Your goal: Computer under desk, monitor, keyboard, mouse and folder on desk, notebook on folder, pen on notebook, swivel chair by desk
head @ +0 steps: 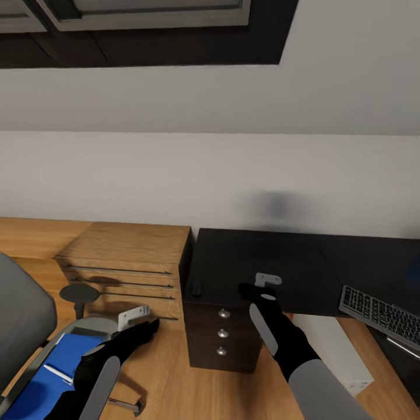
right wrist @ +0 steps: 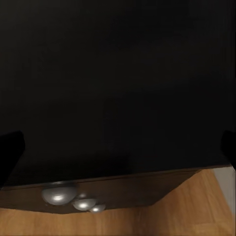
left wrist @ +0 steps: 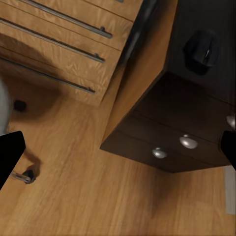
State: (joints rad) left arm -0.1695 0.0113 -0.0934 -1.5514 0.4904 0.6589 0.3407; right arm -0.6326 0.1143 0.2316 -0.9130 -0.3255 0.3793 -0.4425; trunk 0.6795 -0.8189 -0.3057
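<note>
Black desk (right wrist: 118,83) top, three silver knobs (right wrist: 58,194) below.

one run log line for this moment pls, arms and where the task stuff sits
left gripper: open, above floor by swivel chair | right gripper: open, over desk | folder: on chair seat | mouse, keyboard: on desk

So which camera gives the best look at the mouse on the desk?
The left wrist view: the mouse shows large on the desk corner. In the head view the mouse is a tiny dark bump. The right wrist view shows bare desktop and drawer knobs.
</note>
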